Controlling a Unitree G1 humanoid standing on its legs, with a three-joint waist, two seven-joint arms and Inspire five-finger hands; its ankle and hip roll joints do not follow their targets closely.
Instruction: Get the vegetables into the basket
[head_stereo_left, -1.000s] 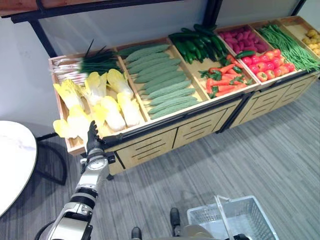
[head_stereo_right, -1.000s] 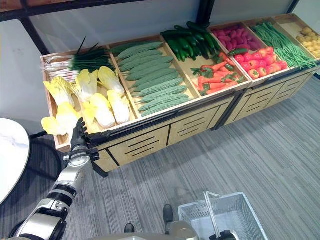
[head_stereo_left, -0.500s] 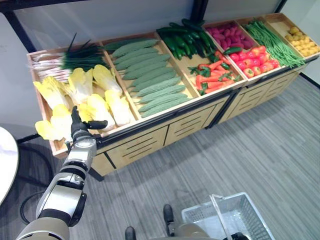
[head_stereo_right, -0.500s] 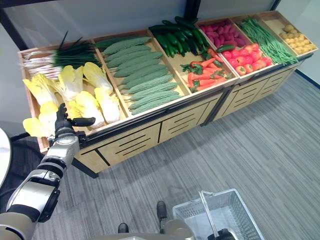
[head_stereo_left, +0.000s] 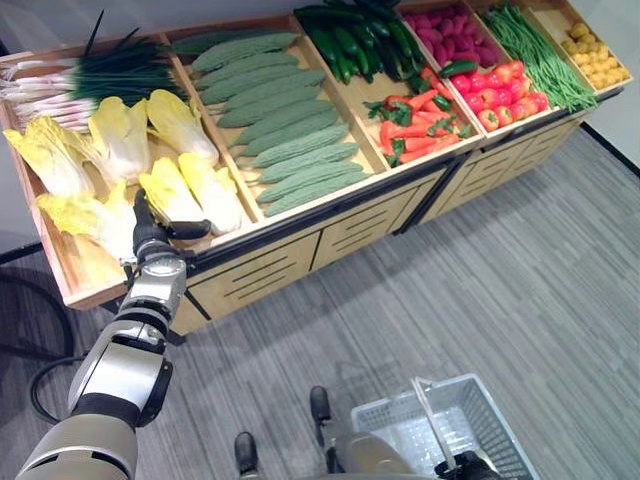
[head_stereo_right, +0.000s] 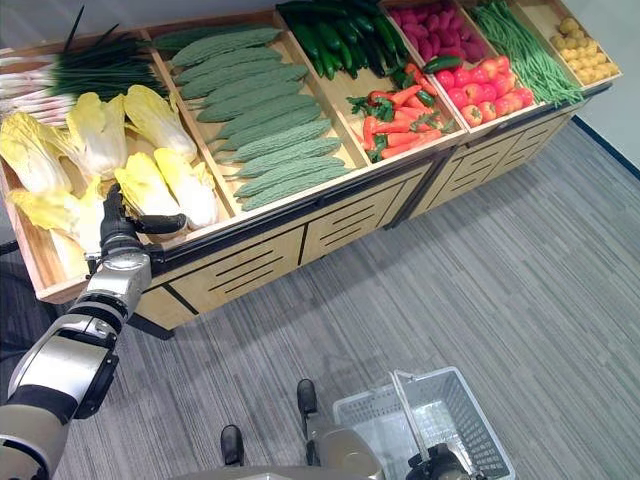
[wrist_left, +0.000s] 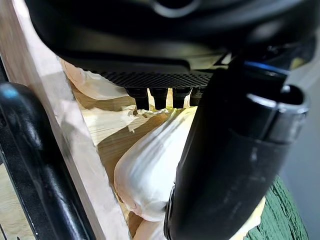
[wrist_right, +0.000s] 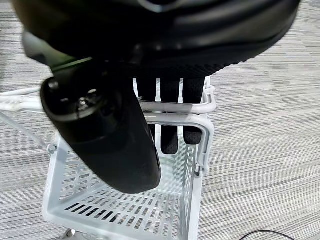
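Left hand (head_stereo_left: 152, 236): reaches into the wooden stall (head_stereo_left: 300, 232) at about 9 o'clock in the left eye view, over the Chinese cabbages (head_stereo_left: 180, 195); thumb stuck out toward 3 o'clock; in the left wrist view the fingers (wrist_left: 156, 96) run straight with their tips at a pale cabbage (wrist_left: 150, 170), nothing clasped; relaxed, not curled.

Right hand (wrist_right: 165, 107): at 5 o'clock by the lower frame edge; in the right wrist view its fingers curl round the handle (wrist_right: 175, 106) of the basket (wrist_right: 125, 200); it grips the handle.

Basket: light grey, slotted walls, hanging over the grey striped floor (head_stereo_left: 520, 290) at about 5 o'clock in the left eye view (head_stereo_left: 440, 435); no vegetable inside that I can see.

Vegetables, all in the stall: spring onions (head_stereo_left: 90, 75) at 10 o'clock; bitter gourds (head_stereo_left: 280, 130) toward 12 o'clock, just beside the cabbages; cucumbers (head_stereo_left: 350, 35) at 12 o'clock; carrots (head_stereo_left: 420, 125) below them; red apples (head_stereo_left: 500, 95), purple tubers (head_stereo_left: 450, 30) and green beans (head_stereo_left: 540, 55) toward 1 o'clock; potatoes (head_stereo_left: 595, 60) at the 2 o'clock corner.

Hands: well apart.
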